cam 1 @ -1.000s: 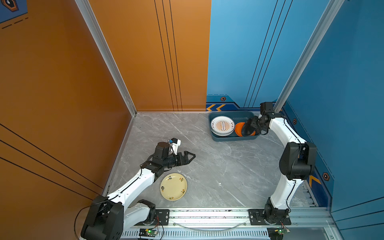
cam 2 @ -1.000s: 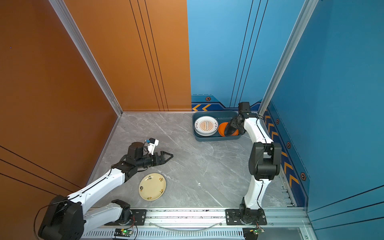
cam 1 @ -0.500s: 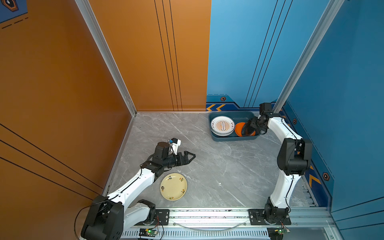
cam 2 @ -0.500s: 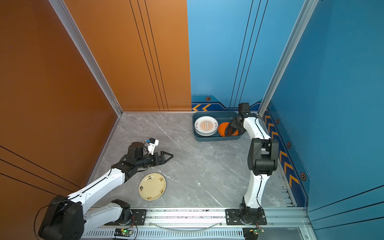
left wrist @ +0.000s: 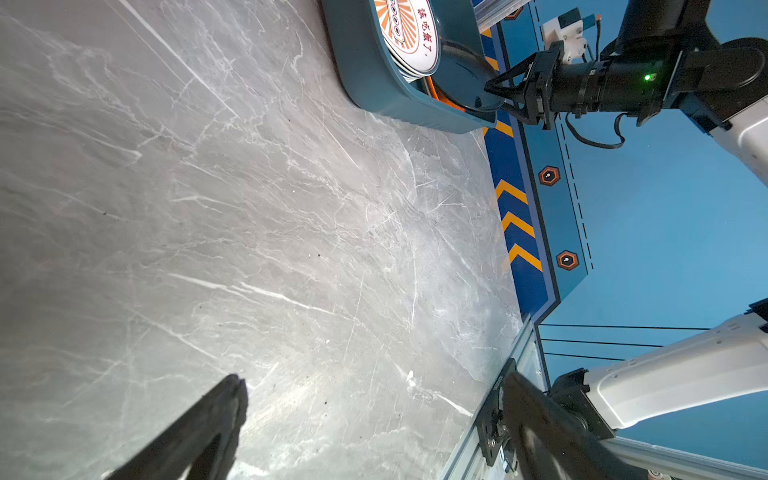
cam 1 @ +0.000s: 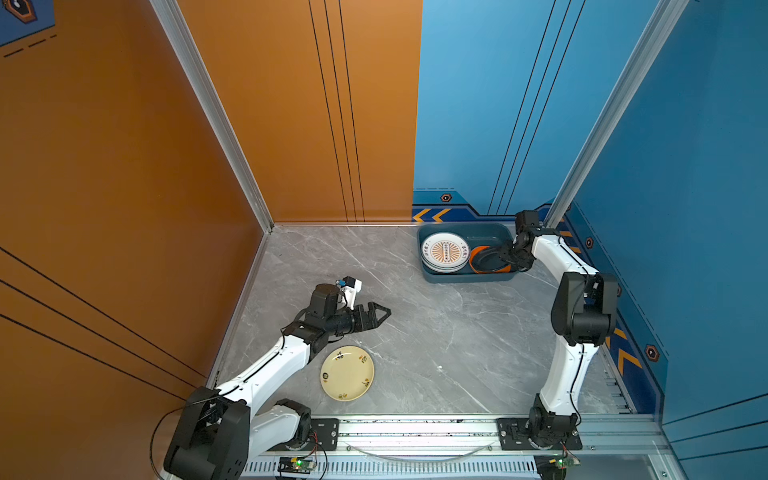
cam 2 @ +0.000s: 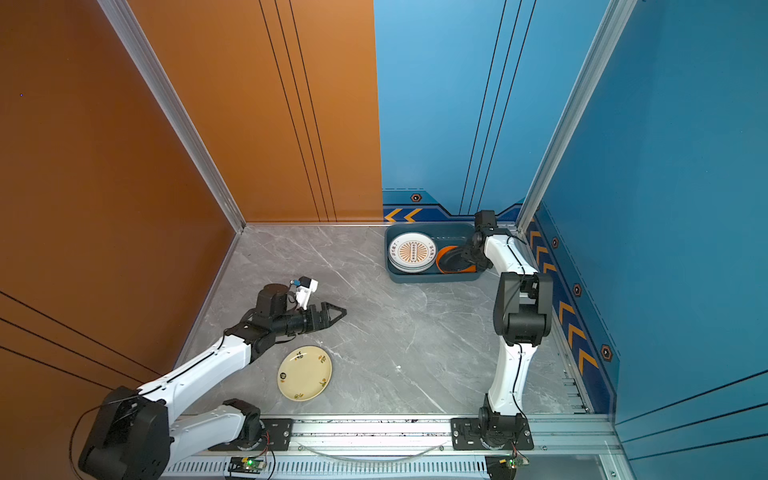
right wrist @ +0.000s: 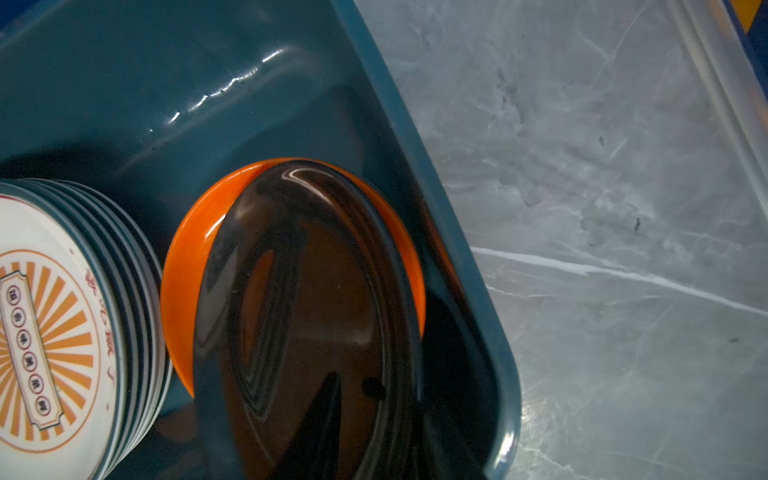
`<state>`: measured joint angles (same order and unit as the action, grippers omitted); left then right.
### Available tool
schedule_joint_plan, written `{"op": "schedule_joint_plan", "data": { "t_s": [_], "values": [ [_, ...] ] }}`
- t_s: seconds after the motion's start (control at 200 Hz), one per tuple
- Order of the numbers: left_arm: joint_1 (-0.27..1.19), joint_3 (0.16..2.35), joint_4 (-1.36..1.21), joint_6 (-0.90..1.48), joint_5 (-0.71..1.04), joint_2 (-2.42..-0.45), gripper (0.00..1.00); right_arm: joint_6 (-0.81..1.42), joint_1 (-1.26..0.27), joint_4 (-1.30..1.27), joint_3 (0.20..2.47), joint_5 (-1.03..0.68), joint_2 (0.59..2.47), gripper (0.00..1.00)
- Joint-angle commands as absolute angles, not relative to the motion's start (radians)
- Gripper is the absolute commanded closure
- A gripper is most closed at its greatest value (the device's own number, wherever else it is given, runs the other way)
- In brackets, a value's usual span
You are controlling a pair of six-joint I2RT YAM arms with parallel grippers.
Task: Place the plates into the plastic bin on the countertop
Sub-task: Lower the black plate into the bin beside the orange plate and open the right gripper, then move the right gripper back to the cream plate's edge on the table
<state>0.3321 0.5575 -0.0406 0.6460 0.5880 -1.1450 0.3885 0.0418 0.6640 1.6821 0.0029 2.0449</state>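
Observation:
The plastic bin (cam 1: 465, 276) stands at the back right of the countertop (cam 1: 415, 324). Inside it, a stack of white sunburst plates (cam 1: 444, 251) lies beside a black plate (cam 1: 488, 261) that rests tilted on an orange plate (cam 1: 473, 266). My right gripper (cam 1: 500, 255) is at the black plate's rim, its jaws slightly parted around it. In the right wrist view one fingertip (right wrist: 328, 399) lies over the black plate (right wrist: 299, 311). A cream plate (cam 1: 347, 373) lies flat at the front left. My left gripper (cam 1: 380, 312) hovers open and empty just behind it.
Orange and blue walls close in the left, back and right sides. An aluminium rail (cam 1: 415, 428) with both arm bases runs along the front edge. The bin's right end sits close to the right arm's forearm (cam 1: 557, 253) and the blue wall.
The right gripper's jaws have parted at the black plate's rim, and the plate now lies over the orange one. The right arm's elbow has shifted slightly. The left arm has not moved.

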Motion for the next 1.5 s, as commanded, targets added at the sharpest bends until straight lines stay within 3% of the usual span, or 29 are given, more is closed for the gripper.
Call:
{"op": "schedule_joint_plan", "data": {
  "t_s": [0.0,0.641,0.756,0.891,1.241,1.497],
  "values": [
    [0.321,0.560,-0.043,0.632,0.608,-1.150,0.02,0.382,0.048,0.691,1.691,0.025,2.023,0.66],
    [0.319,0.557,-0.042,0.638,0.602,-1.148,0.02,0.373,0.039,0.726,1.645,0.084,1.871,0.58],
    [0.306,0.568,-0.011,0.640,0.583,-1.145,0.02,0.370,0.018,0.694,1.583,0.016,1.795,0.58],
    [0.257,0.587,0.036,0.641,0.563,-1.139,0.02,0.388,-0.024,0.597,1.446,-0.193,1.677,0.55],
    [0.046,0.570,0.132,0.644,0.553,-1.031,0.02,0.502,-0.367,0.370,1.060,-0.468,1.480,0.51],
    [-0.054,0.524,0.141,0.652,0.560,-1.000,0.02,0.687,-0.658,0.051,0.844,-0.490,1.480,0.49]
  ]
}}
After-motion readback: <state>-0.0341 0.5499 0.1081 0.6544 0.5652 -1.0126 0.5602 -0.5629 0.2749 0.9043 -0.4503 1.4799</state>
